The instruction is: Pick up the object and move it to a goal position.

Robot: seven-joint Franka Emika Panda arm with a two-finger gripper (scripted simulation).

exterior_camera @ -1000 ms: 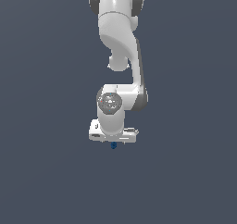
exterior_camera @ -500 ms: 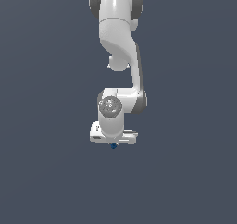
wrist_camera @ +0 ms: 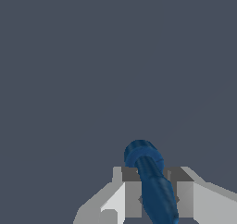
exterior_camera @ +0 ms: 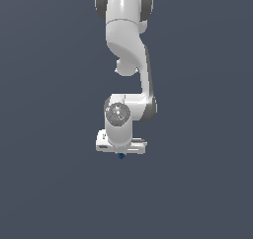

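The object (wrist_camera: 150,181) is a dark blue rounded, elongated lump. In the wrist view it sits between my two grey fingers (wrist_camera: 132,193), which press on it from both sides. My gripper (wrist_camera: 155,195) is shut on it. In the exterior view the white arm hangs down, and only a small blue tip of the object (exterior_camera: 121,156) shows under the gripper (exterior_camera: 121,153). The fingers themselves are hidden there behind the hand.
A plain dark grey surface (exterior_camera: 197,193) fills both views. No other objects, edges or containers show around the arm.
The arm and hand have crept slightly downward in the exterior view, with the blue object still under the hand. Little else differs.
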